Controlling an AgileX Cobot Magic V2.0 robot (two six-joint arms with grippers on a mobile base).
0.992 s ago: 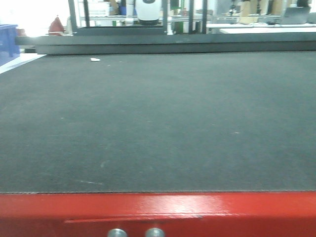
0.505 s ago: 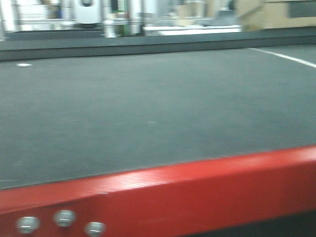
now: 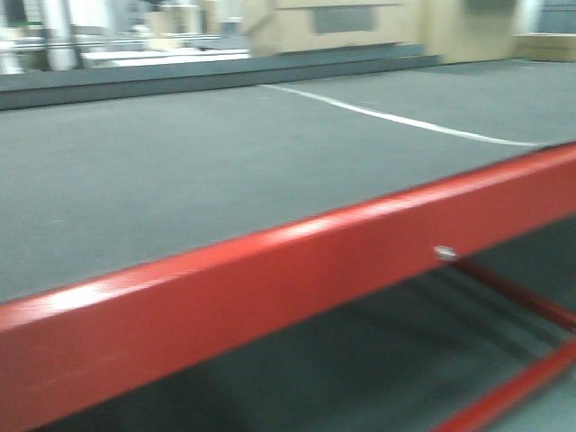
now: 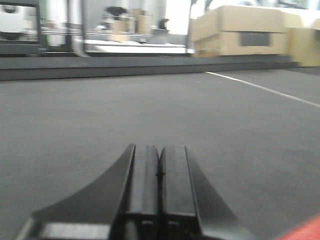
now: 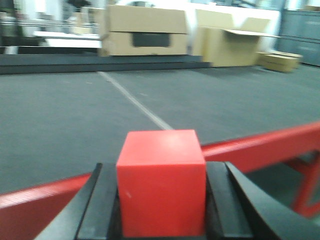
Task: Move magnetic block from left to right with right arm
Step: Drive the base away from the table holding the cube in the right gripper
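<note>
**Red cube gripped, and the view swinging right**

Nearest the right wrist camera, the small matte red cube, the magnetic block (image 5: 161, 185), sits clamped between the black fingers of the right gripper (image 5: 161, 172), and the glossy red table rim (image 3: 270, 288) crosses behind it. The left gripper (image 4: 159, 167) points level well above the dark grey mat (image 3: 180, 171), jaws pressed together on nothing. Within the last second the front view has swept rightward: the rim has gone from level to slanted, and a white line (image 3: 396, 117) and tan cardboard boxes (image 5: 145, 30) beyond it have come into sight. The carry to the right looks under way, with setting down and release still ahead.
</note>
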